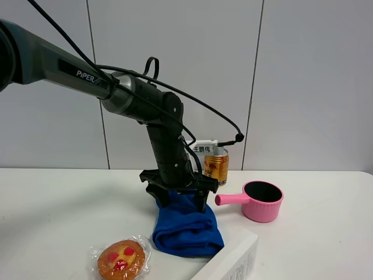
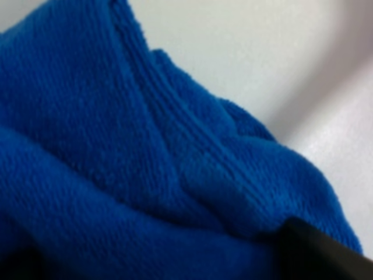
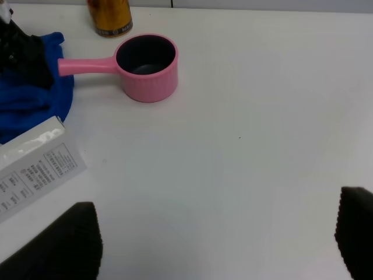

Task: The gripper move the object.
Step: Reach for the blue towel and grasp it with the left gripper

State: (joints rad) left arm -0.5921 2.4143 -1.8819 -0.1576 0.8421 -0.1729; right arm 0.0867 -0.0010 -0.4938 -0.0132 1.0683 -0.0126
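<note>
Folded royal-blue fabric cloth is lying on the white counter, just beside the pink handled pot | left black claw tool is straddling its far edge, released, fingers spread wide.

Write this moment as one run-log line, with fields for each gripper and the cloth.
left gripper: open, jaws astride top of blue cloth | blue cloth: bunched on table | right gripper: open, holding nothing
</note>
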